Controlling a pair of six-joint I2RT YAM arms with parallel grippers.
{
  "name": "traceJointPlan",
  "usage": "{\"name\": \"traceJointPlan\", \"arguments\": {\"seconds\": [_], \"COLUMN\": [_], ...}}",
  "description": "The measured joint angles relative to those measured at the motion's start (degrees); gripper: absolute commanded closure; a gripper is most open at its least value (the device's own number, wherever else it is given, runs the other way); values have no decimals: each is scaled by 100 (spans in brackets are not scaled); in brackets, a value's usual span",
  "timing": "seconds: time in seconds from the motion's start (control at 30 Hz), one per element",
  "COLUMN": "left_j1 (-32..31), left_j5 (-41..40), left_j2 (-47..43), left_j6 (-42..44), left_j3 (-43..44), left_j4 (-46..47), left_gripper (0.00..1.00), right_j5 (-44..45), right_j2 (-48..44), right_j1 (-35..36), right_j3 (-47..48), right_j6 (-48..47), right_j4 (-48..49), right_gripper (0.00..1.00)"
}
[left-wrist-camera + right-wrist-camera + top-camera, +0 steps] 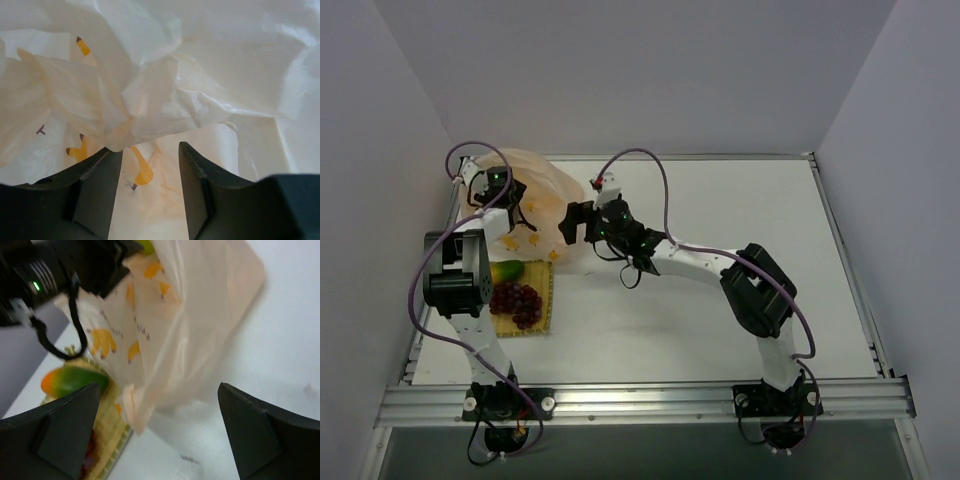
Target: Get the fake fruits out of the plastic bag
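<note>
Jaws of left gripper and right gripper stand parted at plastic bag.

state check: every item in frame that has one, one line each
plastic bag: crumpled, lying on the table, under the left gripper
grape bunch: out of the bag, resting on the yellow mat
green fruit: out, on the mat beside the grape bunch
left gripper: jaws apart over bag film, no grip visible
right gripper: wide open, empty, facing the bag
</note>
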Motion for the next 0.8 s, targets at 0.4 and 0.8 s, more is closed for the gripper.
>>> {"name": "traceJointPlan", "arguments": {"seconds": [0.4,0.8], "left_j1": [-391,-463], "left_j5": [22,-116], "left_j2": [-46,315], "left_j6": [94,525], "left_j3": [-57,293], "left_j4": [-15,-396], "left_gripper": [79,98], "right_j5": [-750,-1421], "right_j2": [1928,1097], "right_j1": [-485,-396], "right_j3": [2424,1930], "right_j6": [-138,-114], "right_j4": [-673,-699], "right_gripper": [100,100]}}
